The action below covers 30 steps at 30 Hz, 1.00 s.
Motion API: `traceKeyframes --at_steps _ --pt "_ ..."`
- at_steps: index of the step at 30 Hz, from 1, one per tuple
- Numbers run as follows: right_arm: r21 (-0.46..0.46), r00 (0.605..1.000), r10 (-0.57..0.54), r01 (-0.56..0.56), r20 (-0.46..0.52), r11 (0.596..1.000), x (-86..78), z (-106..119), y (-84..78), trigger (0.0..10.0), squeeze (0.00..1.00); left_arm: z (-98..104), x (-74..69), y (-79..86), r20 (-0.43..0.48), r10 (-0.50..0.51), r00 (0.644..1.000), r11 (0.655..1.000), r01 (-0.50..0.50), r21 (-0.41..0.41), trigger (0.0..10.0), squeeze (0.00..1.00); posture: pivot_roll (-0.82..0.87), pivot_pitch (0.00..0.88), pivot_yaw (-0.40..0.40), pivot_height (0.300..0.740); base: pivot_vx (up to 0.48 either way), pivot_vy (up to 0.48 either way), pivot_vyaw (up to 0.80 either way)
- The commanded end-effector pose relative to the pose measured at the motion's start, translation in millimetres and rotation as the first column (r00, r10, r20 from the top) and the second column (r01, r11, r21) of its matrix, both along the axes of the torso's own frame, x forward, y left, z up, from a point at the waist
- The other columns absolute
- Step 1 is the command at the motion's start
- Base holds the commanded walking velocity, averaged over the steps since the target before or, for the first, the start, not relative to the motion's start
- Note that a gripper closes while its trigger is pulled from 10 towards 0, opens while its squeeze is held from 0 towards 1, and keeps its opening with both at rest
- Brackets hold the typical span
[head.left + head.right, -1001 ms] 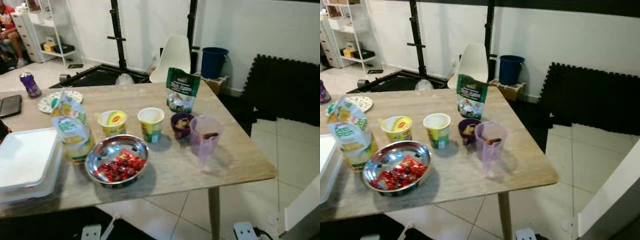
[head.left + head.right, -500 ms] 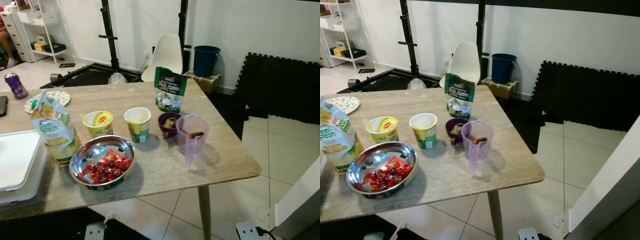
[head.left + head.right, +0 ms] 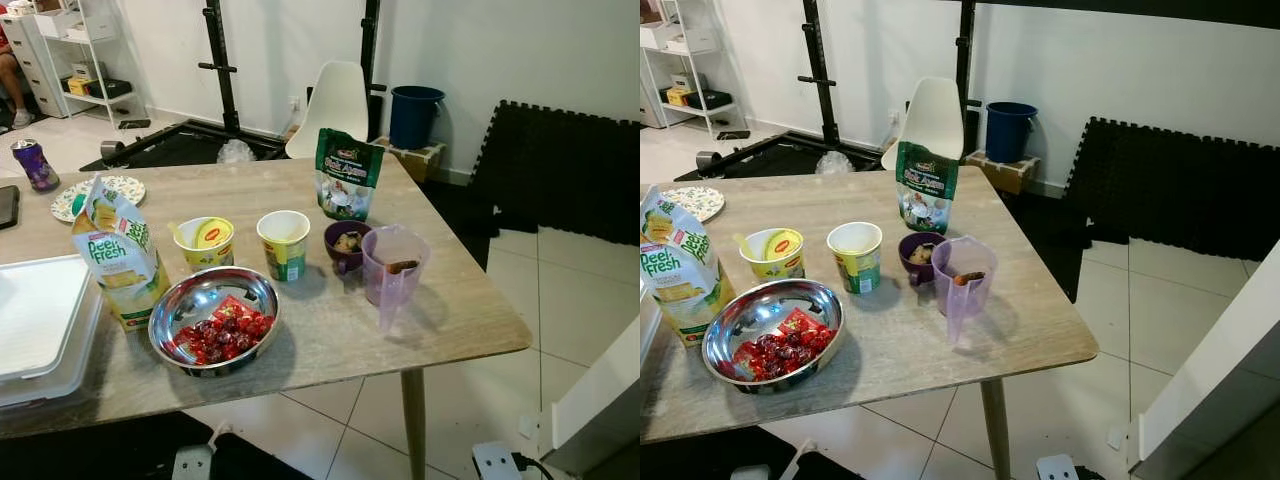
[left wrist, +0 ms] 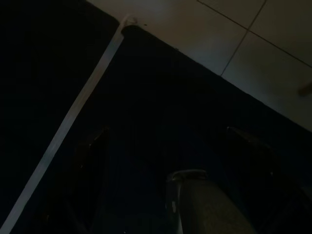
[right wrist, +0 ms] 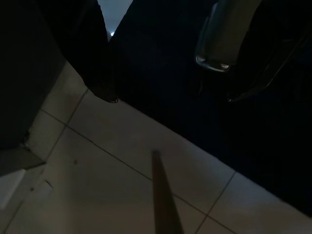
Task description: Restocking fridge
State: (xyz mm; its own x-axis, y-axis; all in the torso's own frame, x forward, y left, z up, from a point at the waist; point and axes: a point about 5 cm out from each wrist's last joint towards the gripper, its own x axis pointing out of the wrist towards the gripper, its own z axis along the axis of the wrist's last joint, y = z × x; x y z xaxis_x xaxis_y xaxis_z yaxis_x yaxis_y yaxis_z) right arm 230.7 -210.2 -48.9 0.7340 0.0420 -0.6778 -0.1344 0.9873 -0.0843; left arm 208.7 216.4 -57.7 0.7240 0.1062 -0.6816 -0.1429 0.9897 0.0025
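On the light wooden table (image 3: 450, 320), going from the robot's left, a white lidded plastic box (image 3: 40, 325) lies flat at the near edge, with a patterned plate (image 3: 100, 190) and a purple drink can (image 3: 35, 165) far behind it. Next stands a yellow and green Peel Fresh juice carton (image 3: 118, 258), upright with its long axis vertical and its printed face turned toward the camera. Just beside it, toward the near edge, sits a shiny steel bowl of red sweets (image 3: 213, 322). Behind the bowl stand a yellow Maggi cup (image 3: 205, 243) and a white and green paper cup (image 3: 284, 243), both upright with open mouths up. Further right are a small dark purple bowl (image 3: 345, 245), a translucent lilac jug (image 3: 393, 272) with its handle toward the near edge, and behind them an upright green snack pouch (image 3: 347, 187), label facing forward. A white chair (image 3: 335, 105) and a blue bin (image 3: 415, 115) stand beyond the table. All these goods lie well apart from both arms. The dim left wrist view shows the left gripper (image 4: 170, 161), its fingers apart over a dark mat and pale floor tiles (image 4: 253, 63); the right wrist view shows the right gripper (image 5: 195, 87), fingers likewise apart above tiles.
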Motion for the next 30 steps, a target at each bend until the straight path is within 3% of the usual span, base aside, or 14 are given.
traceKeyframes --at_steps 1,6,9,10,11,13,14,19,21,22,23,25,26,30 --pt "0.044 0.996 0.085 -0.086 0.015 0.995 6.2 7 -3.3 10.0 0.00 -3 -6.8 1.4 -0.019 -0.029 0.999 0.999 0.029 0.015 10.0 0.00 0.02 0.132 -0.002 0.740 0.000 0.000 0.00" --pt "0.089 0.967 0.252 -0.255 0.041 0.963 12.0 16 -1.1 10.0 0.00 -1 -6.9 4.0 0.006 -0.047 0.999 0.998 0.047 0.033 10.0 0.00 0.02 0.132 -0.002 0.740 0.000 0.000 0.00" --pt "0.223 0.853 0.513 -0.521 0.096 0.824 17.5 36 2.1 10.0 0.00 3 -4.3 6.4 0.044 -0.061 0.997 0.998 0.059 0.033 10.0 0.00 0.01 0.131 0.006 0.740 0.000 0.000 0.00" --pt "0.223 0.853 0.513 -0.521 0.096 0.824 17.5 36 2.1 10.0 0.00 3 -4.3 6.4 0.044 -0.061 0.997 0.998 0.059 0.033 10.0 0.00 0.01 0.131 0.006 0.740 0.000 0.000 0.00" --pt "0.272 0.817 0.565 -0.572 0.113 0.774 18.4 43 2.7 10.0 0.00 4 -4.1 6.9 0.043 -0.063 0.997 0.998 0.061 0.034 10.0 0.00 0.01 0.130 0.007 0.740 0.000 0.000 0.00" --pt "0.272 0.817 0.565 -0.572 0.113 0.774 18.4 43 2.7 10.0 0.00 4 -4.1 6.9 0.043 -0.063 0.997 0.998 0.061 0.034 10.0 0.00 0.01 0.130 0.007 0.740 0.000 0.000 0.00" --pt "0.353 0.742 0.655 -0.656 0.141 0.667 20.7 60 3.6 10.0 0.00 3 -4.3 7.7 0.040 -0.065 0.997 0.997 0.064 0.036 10.0 0.00 0.01 0.126 0.012 0.740 0.000 0.000 0.00" --pt "0.426 0.679 0.715 -0.704 0.170 0.568 22.0 78 5.8 10.0 0.00 3 -4.8 7.8 0.038 -0.068 0.997 0.997 0.067 0.037 10.0 0.00 0.02 0.124 0.012 0.740 0.000 0.000 0.00" --pt "0.479 0.640 0.715 -0.740 0.282 0.472 28.6 108 12.5 10.0 0.00 2 -6.1 7.8 0.034 -0.073 0.997 0.997 0.072 0.039 10.0 0.00 0.02 0.120 0.011 0.740 0.000 0.000 0.00" --pt "0.479 0.640 0.715 -0.740 0.282 0.472 28.6 108 12.5 10.0 0.00 2 -6.1 7.8 0.034 -0.073 0.997 0.997 0.072 0.039 10.0 0.00 0.02 0.120 0.011 0.740 0.000 0.000 0.00" --pt "0.476 0.619 0.686 -0.768 0.381 0.428 35.0 130 17.6 10.0 0.00 2 -7.4 8.3 0.028 -0.073 0.997 0.997 0.072 0.041 10.0 0.00 0.02 0.119 0.011 0.740 0.000 0.000 0.00" --pt "0.438 0.599 0.638 -0.797 0.484 0.416 44.2 153 21.3 10.0 0.00 0 -9.9 9.4 0.017 -0.071 0.997 0.997 0.070 0.045 10.0 0.00 0.02 0.118 0.012 0.740 0.000 0.000 0.00" --pt "0.327 0.579 0.497 -0.799 0.646 0.505 67.9 189 21.7 10.0 0.00 -3 -15.2 11.6 -0.002 -0.055 0.998 0.997 0.055 0.045 10.0 0.00 0.01 0.113 0.018 0.740 0.000 0.000 0.00" --pt "0.281 0.561 0.417 -0.777 0.715 0.564 79.8 208 21.8 10.0 0.00 -4 -17.8 12.5 -0.009 -0.048 0.999 0.998 0.049 0.044 10.0 0.00 0.01 0.111 0.020 0.740 0.000 0.000 0.00"
